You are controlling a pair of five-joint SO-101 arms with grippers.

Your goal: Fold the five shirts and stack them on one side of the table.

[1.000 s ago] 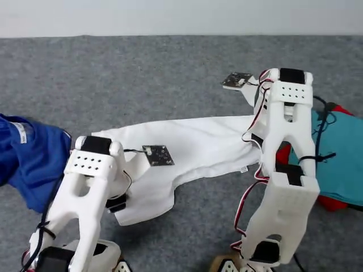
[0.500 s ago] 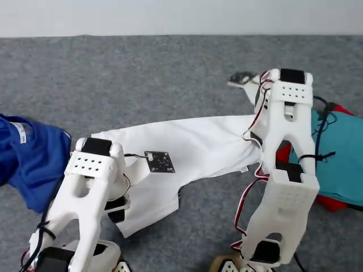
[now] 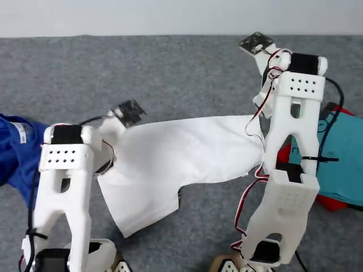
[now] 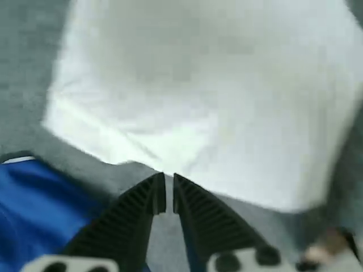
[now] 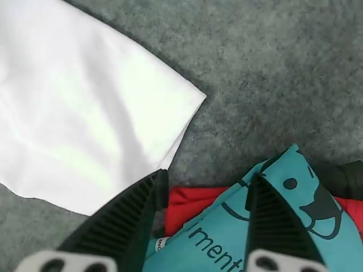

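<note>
A white shirt (image 3: pixel 181 158) lies spread across the middle of the grey table (image 3: pixel 170 73). My left gripper (image 4: pixel 168 180) is at the shirt's left edge, its fingers nearly shut with nothing between them; the cloth (image 4: pixel 215 96) lies flat beyond the tips. At the shirt's right corner (image 5: pixel 170 107) my right gripper (image 5: pixel 208 177) hangs open over the pile with nothing between its fingers. A blue shirt (image 3: pixel 20 156) is bunched at the left. A teal shirt (image 3: pixel 340 153) lies on a red one (image 3: pixel 332 201) at the right.
The left arm (image 3: pixel 62 187) and the right arm (image 3: pixel 289 153) stand at the near edge. Bare grey table runs along the back. A pale wall (image 3: pixel 170 17) borders the far side.
The left arm has swung back and to the left, and the shirt's left part now lies wider and flatter. The right arm has moved farther back, off the shirt's right end.
</note>
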